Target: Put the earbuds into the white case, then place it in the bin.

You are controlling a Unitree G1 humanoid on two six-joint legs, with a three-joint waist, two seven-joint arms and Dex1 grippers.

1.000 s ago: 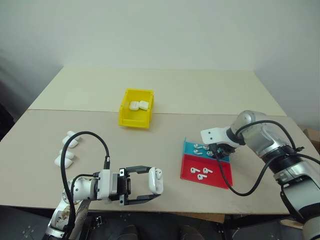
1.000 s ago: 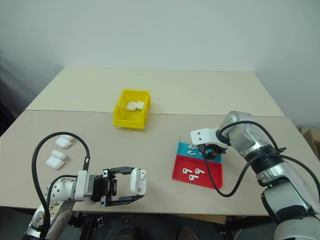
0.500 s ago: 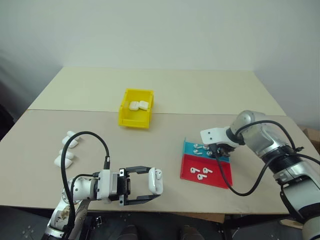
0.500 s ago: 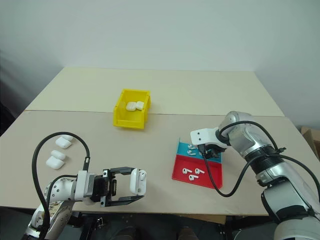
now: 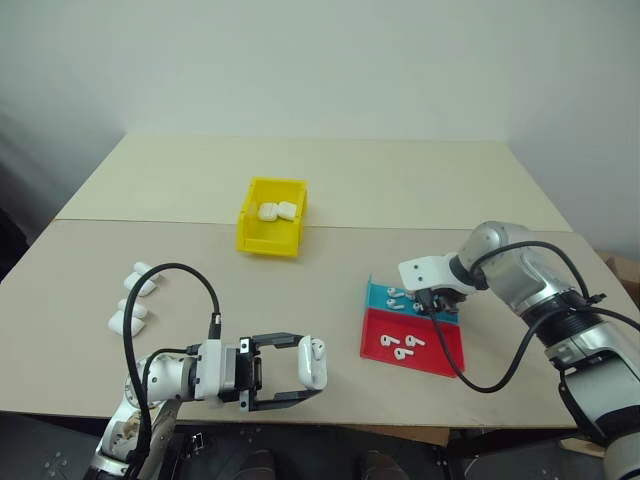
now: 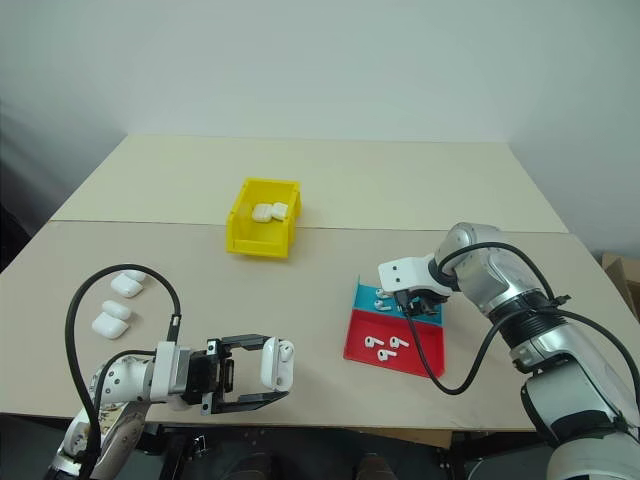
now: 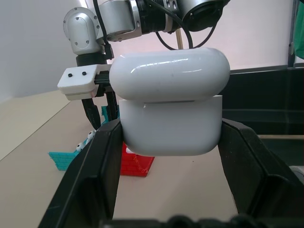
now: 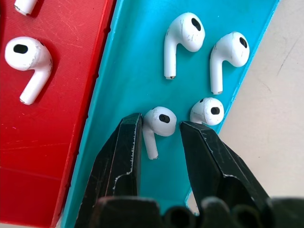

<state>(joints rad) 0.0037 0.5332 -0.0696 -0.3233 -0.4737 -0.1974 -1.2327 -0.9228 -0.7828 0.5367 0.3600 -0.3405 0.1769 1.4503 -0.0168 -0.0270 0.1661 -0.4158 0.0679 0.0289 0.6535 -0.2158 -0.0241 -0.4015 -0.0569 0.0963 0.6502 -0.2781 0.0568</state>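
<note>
My left gripper [image 5: 308, 368] is shut on a white case [image 5: 313, 358] and holds it above the table's near edge. In the left wrist view the case's [image 7: 170, 109] lid stands open. My right gripper [image 5: 432, 305] points down over the teal part of the tray. Its open fingers [image 8: 124, 147] straddle one earbud [image 8: 164, 118] that lies on the teal surface. Three more earbuds [image 8: 183, 40] lie beside it, and others [image 5: 405, 345] rest on the red part. The yellow bin [image 5: 268, 243] stands further back at centre left with two cases [image 5: 277, 211] inside.
The flat tray has a teal strip [image 5: 378, 297] and a red section [image 5: 445, 355] and lies right of centre. Several spare white cases [image 5: 135, 300] lie on the table at the left. A black cable [image 5: 190, 275] loops above my left arm.
</note>
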